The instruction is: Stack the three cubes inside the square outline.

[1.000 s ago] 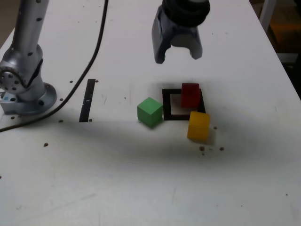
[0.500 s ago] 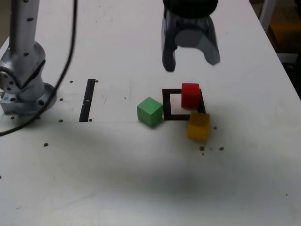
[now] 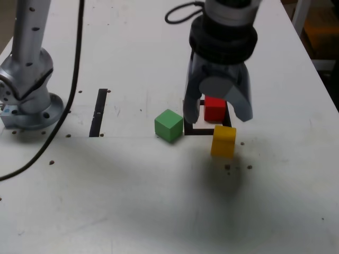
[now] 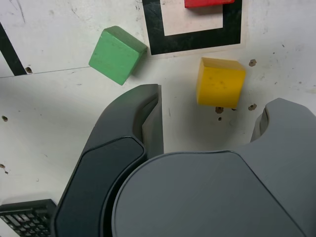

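Tool spread above yellow cube (nothing held), red cube in square outline, green cube beside it

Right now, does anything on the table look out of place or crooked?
No damage shows. The red cube sits off-centre in the square outline, over its far edge; the green cube is turned askew just outside it.

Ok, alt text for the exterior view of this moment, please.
An open gripper hangs above a white table, over a black square outline with a red cube in its far right corner. A yellow cube sits just outside the near right corner, and a green cube beside the outline's left edge.
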You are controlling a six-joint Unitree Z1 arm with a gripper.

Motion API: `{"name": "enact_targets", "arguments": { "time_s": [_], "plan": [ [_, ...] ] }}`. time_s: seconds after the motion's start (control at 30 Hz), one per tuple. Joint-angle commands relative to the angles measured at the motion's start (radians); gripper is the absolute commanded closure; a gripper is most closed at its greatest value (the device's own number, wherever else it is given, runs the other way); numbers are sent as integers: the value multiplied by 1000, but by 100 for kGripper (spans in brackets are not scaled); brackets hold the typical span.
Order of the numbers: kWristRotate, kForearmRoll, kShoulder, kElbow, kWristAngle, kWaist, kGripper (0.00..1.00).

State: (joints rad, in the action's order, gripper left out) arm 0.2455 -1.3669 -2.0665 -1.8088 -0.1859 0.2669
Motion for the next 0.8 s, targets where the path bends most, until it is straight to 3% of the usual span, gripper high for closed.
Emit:
{"name": "enact_targets", "arguments": {
  "time_s": [0.0, 0.77],
  "plan": [
    [3, 6, -19, -14, -8, 6, 25],
    [0, 63, -152, -18, -12, 3, 25]
  ]
}}
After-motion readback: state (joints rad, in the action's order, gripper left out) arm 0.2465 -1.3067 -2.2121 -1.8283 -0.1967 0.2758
